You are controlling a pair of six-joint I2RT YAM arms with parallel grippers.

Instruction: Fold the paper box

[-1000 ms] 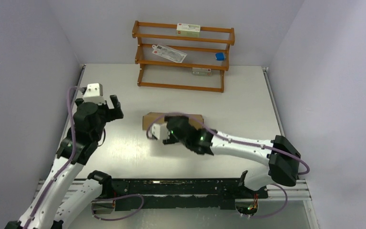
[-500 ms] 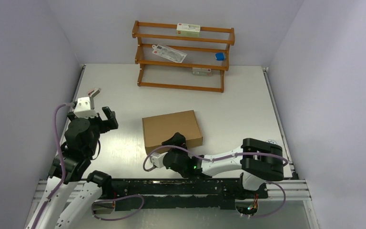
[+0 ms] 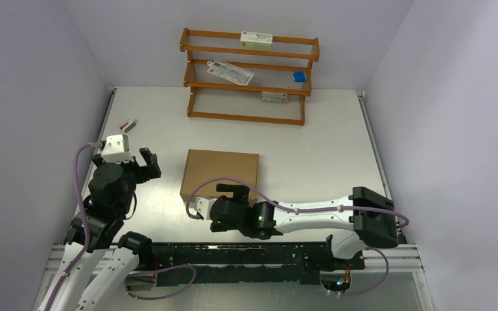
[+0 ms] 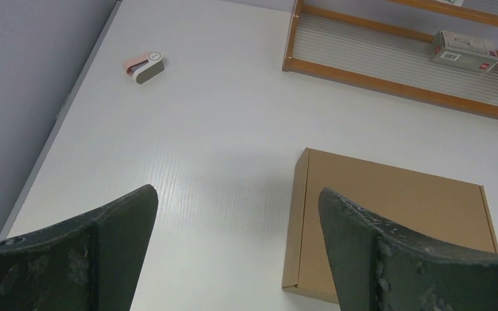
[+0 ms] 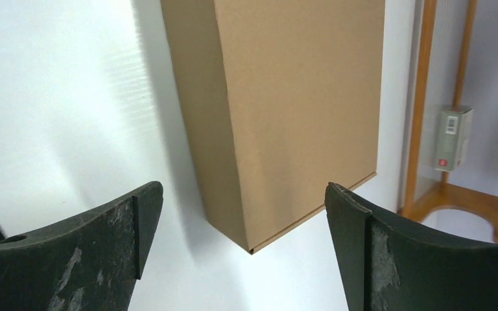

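While right gripper [image 5: 238,214] gapes, paper box [image 3: 220,170] unheld

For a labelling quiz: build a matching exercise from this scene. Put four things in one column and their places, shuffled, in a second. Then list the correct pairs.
Things:
1. paper box
2. blue block
3. small pink-and-grey item
4. wooden rack

Places:
A. far edge of the table, by the back wall
B. on the table, near its left edge
C. lying closed, mid-table
D. on a shelf, right end

Pairs: 1-C, 2-D, 3-B, 4-A
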